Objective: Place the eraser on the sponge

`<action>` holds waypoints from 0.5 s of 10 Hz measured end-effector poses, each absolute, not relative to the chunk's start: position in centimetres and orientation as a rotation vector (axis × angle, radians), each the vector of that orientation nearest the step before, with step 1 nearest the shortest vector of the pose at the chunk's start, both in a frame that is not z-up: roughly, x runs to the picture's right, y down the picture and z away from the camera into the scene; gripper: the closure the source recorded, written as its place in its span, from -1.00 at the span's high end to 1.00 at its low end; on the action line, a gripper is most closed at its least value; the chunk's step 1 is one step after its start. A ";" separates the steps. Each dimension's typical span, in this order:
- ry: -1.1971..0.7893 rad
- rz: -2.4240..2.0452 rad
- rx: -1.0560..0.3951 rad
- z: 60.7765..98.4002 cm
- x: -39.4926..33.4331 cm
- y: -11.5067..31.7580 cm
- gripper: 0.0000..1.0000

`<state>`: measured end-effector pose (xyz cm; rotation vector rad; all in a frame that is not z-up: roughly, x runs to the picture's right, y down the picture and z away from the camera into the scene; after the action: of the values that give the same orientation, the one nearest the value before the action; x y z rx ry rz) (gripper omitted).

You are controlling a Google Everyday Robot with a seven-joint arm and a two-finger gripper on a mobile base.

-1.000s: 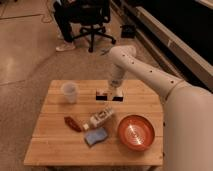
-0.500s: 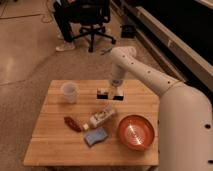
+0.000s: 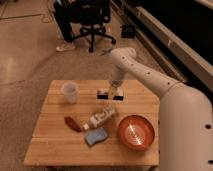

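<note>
A whitish bottle with a cap and tan markings lies tilted near the middle of the wooden table [image 3: 55,145]. Just in front of it rests the light-blue sponge [image 3: 96,136]; the two lie close together, the bottle behind the sponge. My gripper [image 3: 110,93] hangs over the table's far side, above and behind the bottle, its dark fingertips well above the wood with nothing seen between them.
A translucent plastic cup [image 3: 69,92] stands at the far left. A dark red-brown pointed object [image 3: 73,123] lies left of the bottle. An orange-red bowl [image 3: 135,132] sits at the front right. An office chair [image 3: 92,20] and a seated person are beyond the table.
The gripper has dropped slightly toward the table's far side. The bottle, sponge and other things have not moved.
</note>
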<state>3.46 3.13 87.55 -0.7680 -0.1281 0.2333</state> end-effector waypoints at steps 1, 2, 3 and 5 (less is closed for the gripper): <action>-0.130 0.228 -0.770 87.7 3.4 3.5 -0.60; -0.134 0.216 -0.772 86.9 3.4 4.2 -0.85; -0.143 0.197 -0.776 85.5 2.8 5.0 -0.98; -0.160 0.158 -0.790 83.1 1.5 7.9 -1.00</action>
<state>1.55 7.88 83.08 -0.7904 -0.1598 0.1576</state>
